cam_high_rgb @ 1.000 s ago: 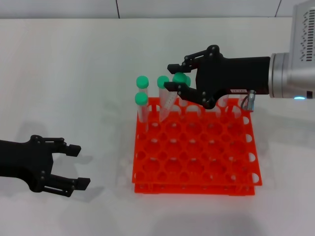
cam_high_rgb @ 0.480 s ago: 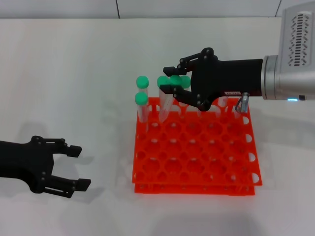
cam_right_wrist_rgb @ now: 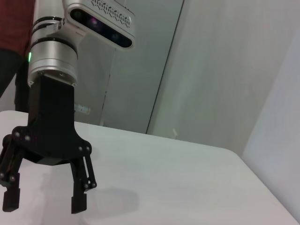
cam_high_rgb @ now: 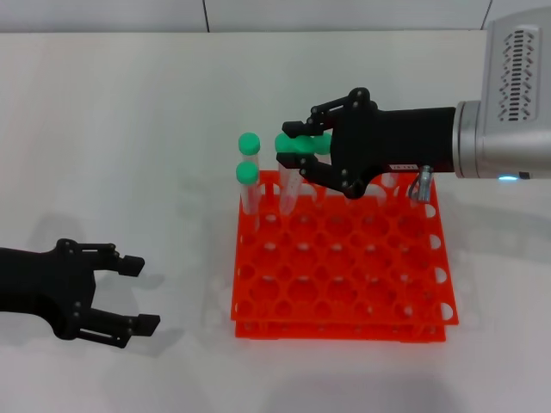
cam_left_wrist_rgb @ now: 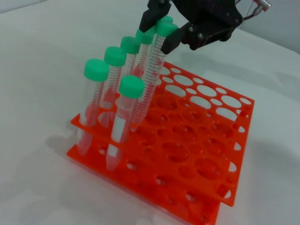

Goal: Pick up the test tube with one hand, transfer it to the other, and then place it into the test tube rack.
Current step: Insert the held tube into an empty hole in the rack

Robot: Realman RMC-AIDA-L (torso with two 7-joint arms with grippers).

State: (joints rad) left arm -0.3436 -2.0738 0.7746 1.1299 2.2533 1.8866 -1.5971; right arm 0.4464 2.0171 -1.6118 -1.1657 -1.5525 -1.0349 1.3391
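Right end effector over the rack's far-left corner, fingers clamped on the green cap of the test tube. Tube leaning, lower end at a second-row hole of the orange test tube rack. Same grip visible in left wrist view: black fingertips pinching the cap, tube tilted, graduation marks showing. White label strip and metal loop on the wrist, silver arm behind.

Other green-capped tubes standing in the rack's left and back holes, just beside the held one; six more of them counted in left wrist view. Most of the rack's other holes unfilled.

Left end effector low on the white worktop, well apart from the rack on its left, fingers spread, nothing between them. Also seen in right wrist view, fingers apart above the worktop, silver arm with green ring above.
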